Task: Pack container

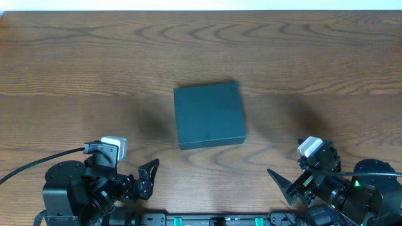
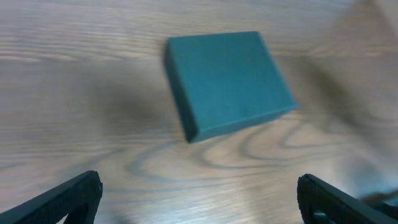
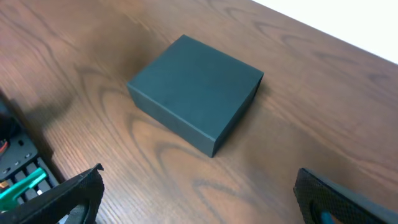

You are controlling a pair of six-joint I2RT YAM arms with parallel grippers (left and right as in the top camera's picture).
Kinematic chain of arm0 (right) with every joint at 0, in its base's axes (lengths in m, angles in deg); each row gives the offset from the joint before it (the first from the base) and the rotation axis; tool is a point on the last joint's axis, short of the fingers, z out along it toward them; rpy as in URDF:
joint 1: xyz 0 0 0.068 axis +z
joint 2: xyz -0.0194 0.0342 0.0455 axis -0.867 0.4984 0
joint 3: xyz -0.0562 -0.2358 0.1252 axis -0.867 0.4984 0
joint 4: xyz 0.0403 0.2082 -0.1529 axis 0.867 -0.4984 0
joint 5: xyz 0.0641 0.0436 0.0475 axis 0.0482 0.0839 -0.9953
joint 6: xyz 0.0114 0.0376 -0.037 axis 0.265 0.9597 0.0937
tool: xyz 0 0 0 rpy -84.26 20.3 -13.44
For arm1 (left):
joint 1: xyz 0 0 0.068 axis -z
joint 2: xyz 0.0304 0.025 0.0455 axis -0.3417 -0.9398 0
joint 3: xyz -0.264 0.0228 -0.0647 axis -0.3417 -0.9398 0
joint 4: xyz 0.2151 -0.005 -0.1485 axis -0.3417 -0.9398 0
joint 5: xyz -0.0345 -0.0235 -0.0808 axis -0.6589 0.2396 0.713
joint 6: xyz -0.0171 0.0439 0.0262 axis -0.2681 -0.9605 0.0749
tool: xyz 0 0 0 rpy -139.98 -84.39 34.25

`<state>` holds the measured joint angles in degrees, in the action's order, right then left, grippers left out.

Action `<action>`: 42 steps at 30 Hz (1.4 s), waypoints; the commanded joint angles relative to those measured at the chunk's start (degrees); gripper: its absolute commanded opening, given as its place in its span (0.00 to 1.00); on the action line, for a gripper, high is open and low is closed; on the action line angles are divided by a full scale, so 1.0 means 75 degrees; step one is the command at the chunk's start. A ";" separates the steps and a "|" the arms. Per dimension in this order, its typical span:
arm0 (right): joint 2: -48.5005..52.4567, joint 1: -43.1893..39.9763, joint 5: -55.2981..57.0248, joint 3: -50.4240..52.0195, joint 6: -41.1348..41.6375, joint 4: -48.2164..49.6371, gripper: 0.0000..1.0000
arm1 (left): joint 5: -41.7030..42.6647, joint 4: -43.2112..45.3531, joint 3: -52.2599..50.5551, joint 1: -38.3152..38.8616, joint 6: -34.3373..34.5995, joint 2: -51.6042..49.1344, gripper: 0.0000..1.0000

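Note:
The container [image 1: 209, 115] is a dark teal square box with its lid closed, lying flat at the middle of the wooden table. It also shows in the left wrist view [image 2: 227, 81] and in the right wrist view [image 3: 194, 90]. My left gripper [image 1: 147, 180] is open and empty at the front left, short of the container; its fingers frame bare wood [image 2: 199, 196]. My right gripper [image 1: 281, 183] is open and empty at the front right, also short of the container, with bare wood between its fingers [image 3: 199, 196].
The wooden table [image 1: 75, 63] runs to a white far edge at the top. A black rail with green parts [image 1: 213, 220] lies along the front edge between the two arm bases; it also shows in the right wrist view [image 3: 22, 177].

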<state>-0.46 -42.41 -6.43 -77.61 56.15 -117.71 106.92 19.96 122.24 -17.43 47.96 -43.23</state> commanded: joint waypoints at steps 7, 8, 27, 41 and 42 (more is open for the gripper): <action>-0.0015 -0.0032 -0.0052 0.0076 0.0117 -0.0306 0.99 | -0.1687 0.1810 -0.2122 0.0035 -0.0294 0.1486 0.98; -0.0015 -0.0035 -0.0052 0.0073 0.0117 -0.0323 0.99 | -0.1684 0.2028 -0.2428 0.0035 -0.0341 0.1705 0.99; -0.0015 -0.0035 -0.0052 0.0076 0.0117 -0.0382 0.99 | -0.1891 0.3885 -0.6423 0.0035 -0.0373 0.3564 0.98; -0.0015 -0.0035 -0.0052 0.0076 0.0117 -0.0382 0.99 | -0.2022 0.3879 -0.6548 0.0035 -0.0370 0.3550 0.98; -0.0015 -0.0035 -0.0052 0.0073 0.0117 -0.0382 0.99 | -0.2022 0.3879 -0.6548 0.0035 -0.0367 0.3550 0.99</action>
<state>-0.44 -42.41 -6.43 -77.28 56.15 -120.49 92.45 48.77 73.67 -17.28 46.14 -17.03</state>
